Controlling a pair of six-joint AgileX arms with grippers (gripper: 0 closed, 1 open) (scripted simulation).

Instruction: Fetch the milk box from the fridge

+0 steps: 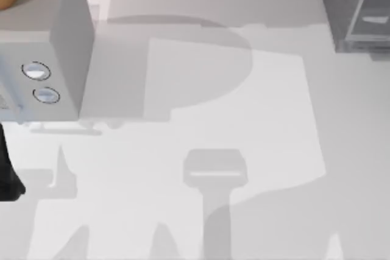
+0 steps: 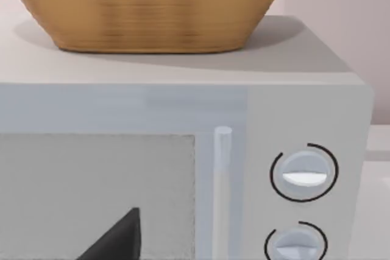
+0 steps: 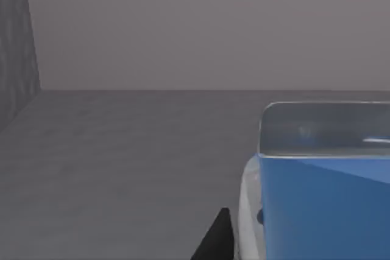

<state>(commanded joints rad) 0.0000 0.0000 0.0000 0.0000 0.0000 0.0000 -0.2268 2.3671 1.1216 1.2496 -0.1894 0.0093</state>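
The fridge (image 1: 356,10) is the dark grey cabinet with a glassy panel at the table's far right corner. In the right wrist view its grey inside floor (image 3: 122,162) and back wall spread out ahead. The milk box (image 3: 317,205), blue with a pale top, stands on that floor very close to the camera. My right gripper (image 3: 304,238) is around the milk box. One black finger (image 3: 216,238) lies against the carton's pale side, and the carton hides the other one. My left arm (image 1: 7,175) is parked at the table's left edge.
A light grey microwave (image 1: 55,47) with two round knobs (image 2: 303,173) stands at the far left, and a woven basket (image 2: 152,4) sits on top of it. The white tabletop (image 1: 244,126) lies between the microwave and the fridge.
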